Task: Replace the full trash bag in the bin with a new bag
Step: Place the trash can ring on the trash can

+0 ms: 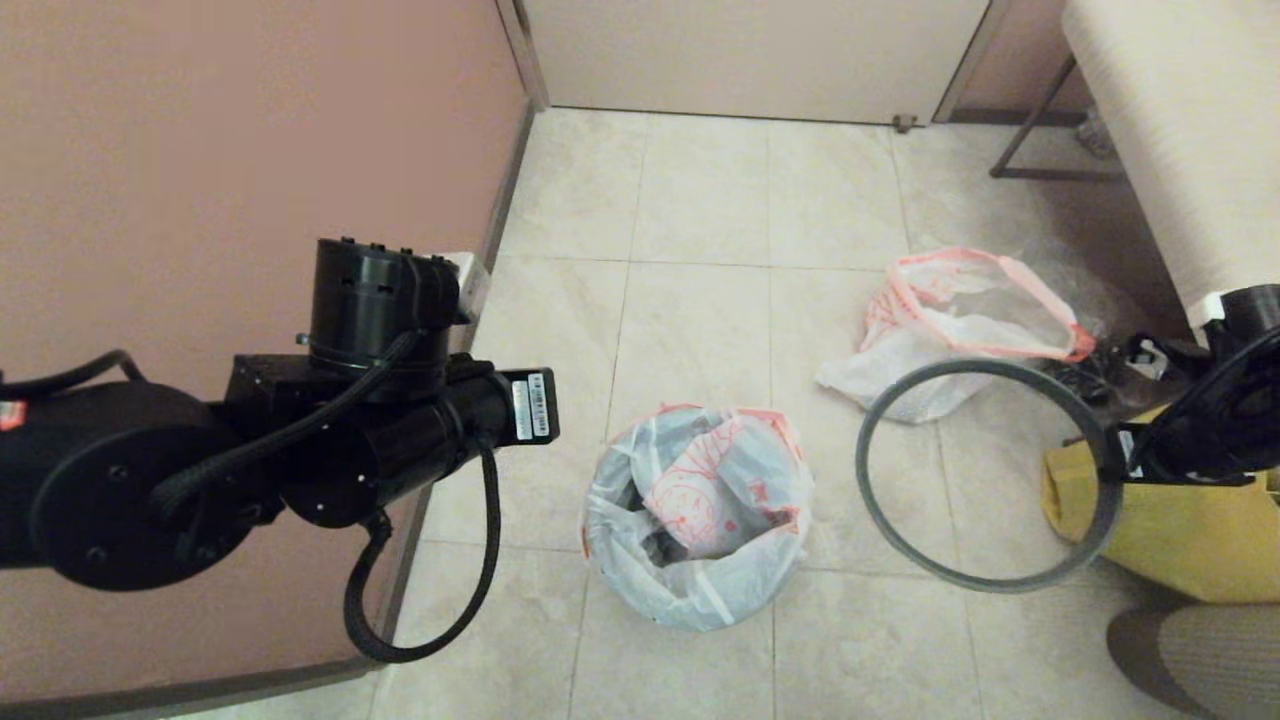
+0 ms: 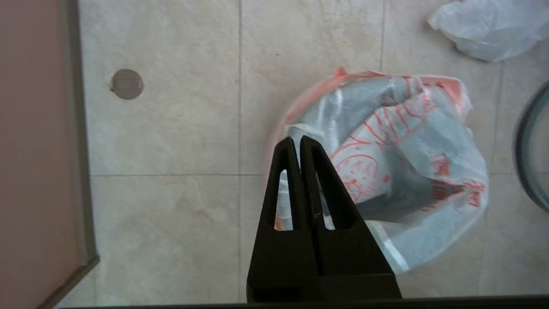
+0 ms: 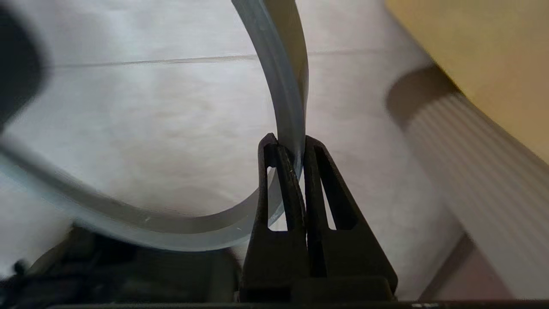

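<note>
Head view: a tiled floor (image 1: 700, 200) of pale beige squares, with a pinkish-brown wall (image 1: 200, 150) on the left and a cream panel across the far end. Near the middle of the floor stands the bin (image 1: 655, 545), upright with its mouth facing up. A white bag (image 1: 700, 510) with a pink-red rim and red printing lines it and drapes over its sides, so only a dark patch of bin shows inside. To the right and farther back, a second white bag (image 1: 960, 320) with a pink-red rim lies slumped on the floor, its mouth open toward the upper right. The grey hoop (image 1: 880, 510) hangs between the two bags, held at its right side by the right gripper (image 1: 1112, 470); its open face is turned up toward the camera, tilted. Behind the right arm sits a yellow bag (image 1: 1180, 540). The left arm (image 1: 300, 440) reaches in from the left, near the wall.

Left wrist view: the left gripper (image 2: 299, 141) is pressed closed and empty, its tips over the near rim of the lined bin (image 2: 377, 206). A round floor drain (image 2: 126, 84) sits off beside the wall. The slumped bag (image 2: 493, 25) and an arc of the hoop (image 2: 525, 163) show at the frame's edge.

Right wrist view: the right gripper (image 3: 291, 146) pinches the hoop (image 3: 283, 77) by its thin band, which curves away above the floor tiles (image 3: 150, 107). The yellow bag (image 3: 480, 43) fills one corner.
</note>
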